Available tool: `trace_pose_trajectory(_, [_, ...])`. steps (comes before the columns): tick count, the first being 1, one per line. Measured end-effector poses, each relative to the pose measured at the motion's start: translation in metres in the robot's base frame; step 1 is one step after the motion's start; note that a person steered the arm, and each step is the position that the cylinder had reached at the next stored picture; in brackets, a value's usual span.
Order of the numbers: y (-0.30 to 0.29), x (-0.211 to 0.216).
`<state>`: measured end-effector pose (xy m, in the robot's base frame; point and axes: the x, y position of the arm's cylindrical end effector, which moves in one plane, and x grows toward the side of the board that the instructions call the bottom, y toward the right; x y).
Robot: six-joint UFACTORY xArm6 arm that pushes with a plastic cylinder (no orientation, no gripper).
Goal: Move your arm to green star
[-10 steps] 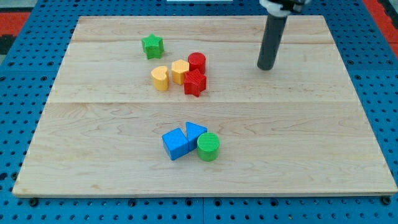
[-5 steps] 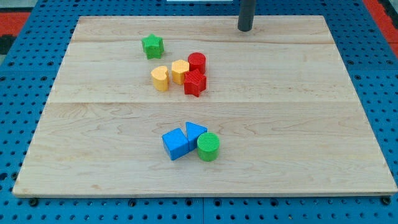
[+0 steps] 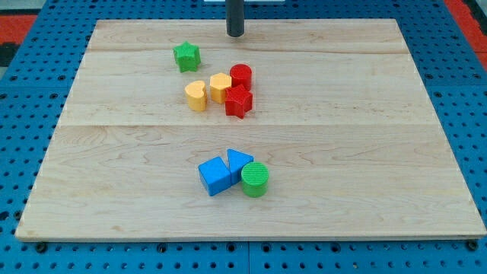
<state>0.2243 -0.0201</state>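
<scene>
The green star (image 3: pixel 186 57) lies on the wooden board (image 3: pixel 365 152) near the view's top left. My tip (image 3: pixel 235 34) stands near the board's top edge, up and to the right of the green star, a short gap apart from it. It touches no block.
Just below and right of the star is a cluster: a yellow heart (image 3: pixel 196 96), a yellow hexagon (image 3: pixel 221 87), a red cylinder (image 3: pixel 240 75) and a red star (image 3: pixel 238 101). Lower down sit a blue cube (image 3: pixel 214 176), a blue triangle (image 3: pixel 238 163) and a green cylinder (image 3: pixel 255 180).
My tip has moved from the board's right part up to the top edge and then left, towards the green star. No block has moved.
</scene>
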Motion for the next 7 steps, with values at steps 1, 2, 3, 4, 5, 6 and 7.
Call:
trace_pose_trajectory(1, [-0.006,0.0])
trace_pose_trajectory(2, [-0.014,-0.003])
trace_pose_trajectory(3, [-0.026,-0.005])
trace_pose_trajectory(4, [-0.044,-0.005])
trace_pose_trajectory(5, [-0.077,-0.004])
trace_pose_trajectory(6, [-0.079,0.023])
trace_pose_trajectory(7, [-0.056,0.021])
